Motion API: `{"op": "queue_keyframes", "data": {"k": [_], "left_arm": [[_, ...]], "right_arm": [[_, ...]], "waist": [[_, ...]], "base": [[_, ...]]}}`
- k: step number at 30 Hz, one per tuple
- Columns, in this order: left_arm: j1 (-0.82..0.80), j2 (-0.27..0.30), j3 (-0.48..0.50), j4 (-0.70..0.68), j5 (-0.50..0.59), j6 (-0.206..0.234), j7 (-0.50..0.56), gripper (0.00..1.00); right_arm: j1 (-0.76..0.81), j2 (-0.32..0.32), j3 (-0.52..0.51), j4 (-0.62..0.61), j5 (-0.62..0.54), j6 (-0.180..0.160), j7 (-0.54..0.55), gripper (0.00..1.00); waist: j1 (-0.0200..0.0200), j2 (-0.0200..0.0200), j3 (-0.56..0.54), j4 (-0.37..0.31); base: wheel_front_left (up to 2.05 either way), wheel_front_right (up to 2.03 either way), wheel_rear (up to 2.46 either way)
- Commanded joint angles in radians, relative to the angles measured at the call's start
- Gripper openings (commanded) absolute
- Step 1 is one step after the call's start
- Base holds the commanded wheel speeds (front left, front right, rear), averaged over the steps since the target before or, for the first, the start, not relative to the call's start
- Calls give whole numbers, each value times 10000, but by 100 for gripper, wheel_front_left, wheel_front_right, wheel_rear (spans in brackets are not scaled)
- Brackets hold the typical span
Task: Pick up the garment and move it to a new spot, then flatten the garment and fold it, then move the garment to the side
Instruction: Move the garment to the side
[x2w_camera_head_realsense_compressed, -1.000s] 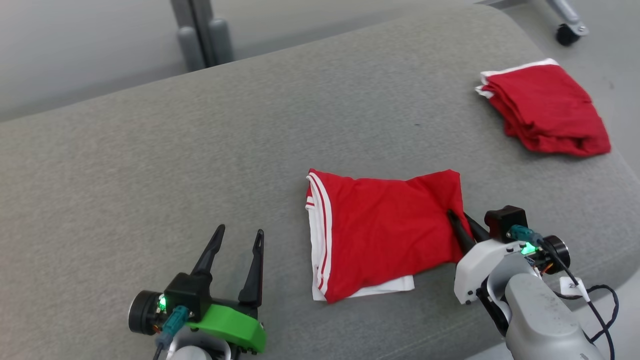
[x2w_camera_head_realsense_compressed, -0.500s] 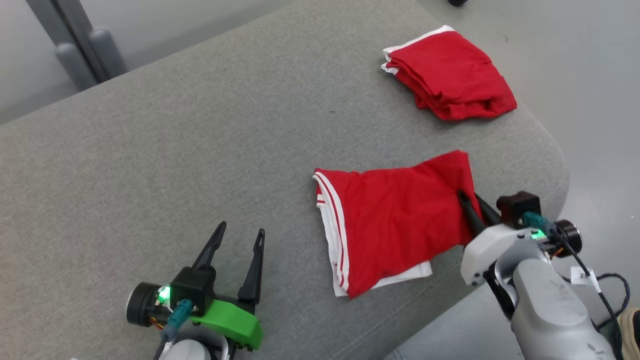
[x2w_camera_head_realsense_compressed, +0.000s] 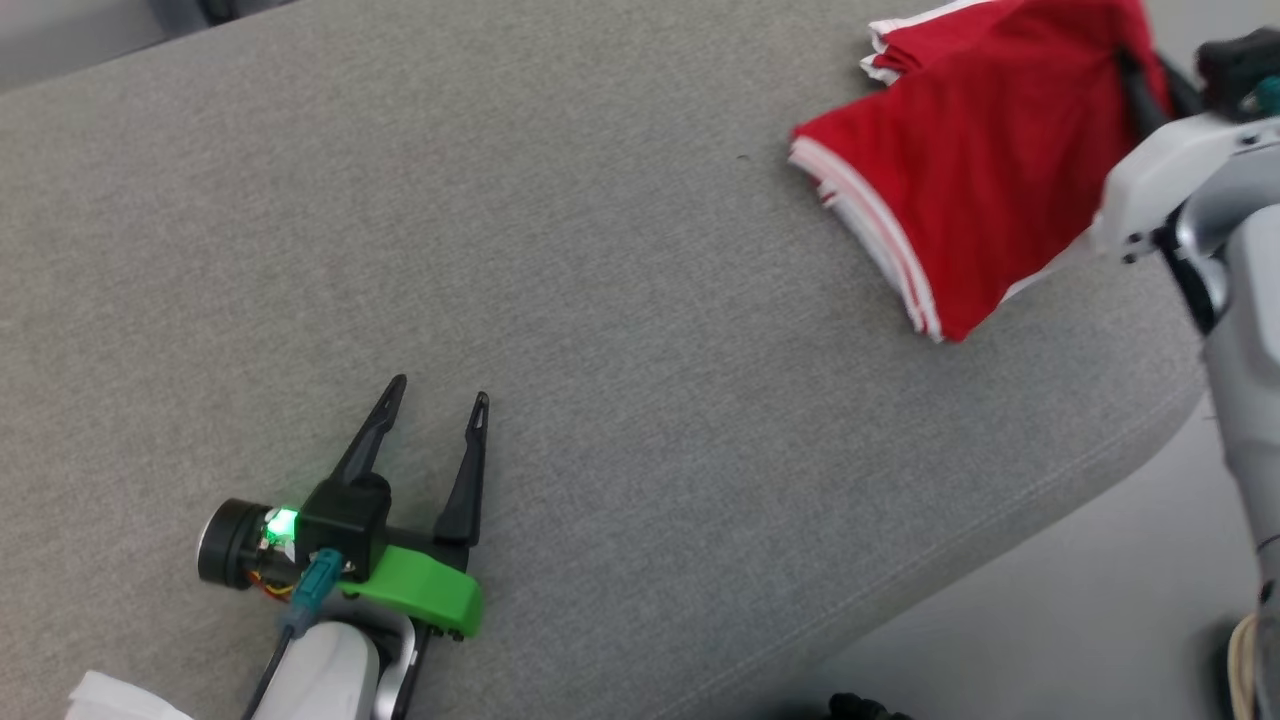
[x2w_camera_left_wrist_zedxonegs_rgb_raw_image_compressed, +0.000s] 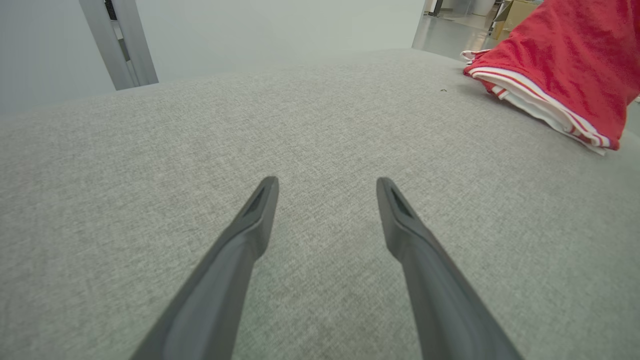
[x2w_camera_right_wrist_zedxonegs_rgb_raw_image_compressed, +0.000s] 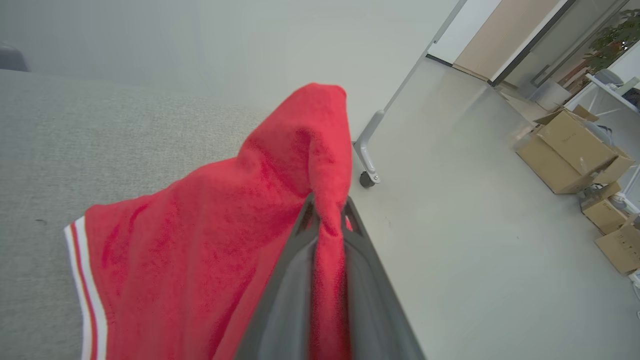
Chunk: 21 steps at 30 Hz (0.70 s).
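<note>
The garment (x2w_camera_head_realsense_compressed: 960, 170) is a folded red jersey with white-and-red striped trim, at the far right of the grey padded surface (x2w_camera_head_realsense_compressed: 600, 300). My right gripper (x2w_camera_head_realsense_compressed: 1140, 80) is shut on its red corner and holds that corner raised, while the striped end trails down to the padding. In the right wrist view the red cloth (x2w_camera_right_wrist_zedxonegs_rgb_raw_image_compressed: 200, 240) is pinched between the right gripper (x2w_camera_right_wrist_zedxonegs_rgb_raw_image_compressed: 327, 210) fingers and bunches up above their tips. My left gripper (x2w_camera_head_realsense_compressed: 440, 390) rests open over bare padding at the lower left, far from the garment (x2w_camera_left_wrist_zedxonegs_rgb_raw_image_compressed: 565, 65). The left gripper (x2w_camera_left_wrist_zedxonegs_rgb_raw_image_compressed: 326, 182) has nothing between its fingers.
A second red-and-white cloth bundle (x2w_camera_head_realsense_compressed: 890, 45) peeks out just behind the held garment. The padded surface ends in a rounded edge (x2w_camera_head_realsense_compressed: 1000, 520) at the lower right, with floor beyond. A wheeled stand leg (x2w_camera_right_wrist_zedxonegs_rgb_raw_image_compressed: 367, 165) and cardboard boxes (x2w_camera_right_wrist_zedxonegs_rgb_raw_image_compressed: 570, 150) stand on the floor.
The head camera has swung, shifting the whole picture. My right gripper has lifted the garment's corner and dragged the garment away to the right, close to the other bundle. The left gripper stayed open.
</note>
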Motion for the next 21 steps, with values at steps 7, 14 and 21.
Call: {"op": "queue_keyframes", "data": {"k": [7,14,21], "left_arm": [[-650,371,-243,46,-184,-46,3,100],[-679,382,-76,142,-310,-40,11,100],[-403,154,357,148,-257,-41,5,100]], "right_arm": [[-666,-1632,-1645,-113,-1620,-21,823,50],[34,-1008,-3707,-899,-2916,-21,605,100],[364,225,-3992,-1180,-2858,-21,-1077,100]], "waist": [[0,-1,1205,1362],[0,-1,1141,1598],[0,-1,452,1656]], "base": [[0,0,0],[0,0,0],[0,0,0]]}}
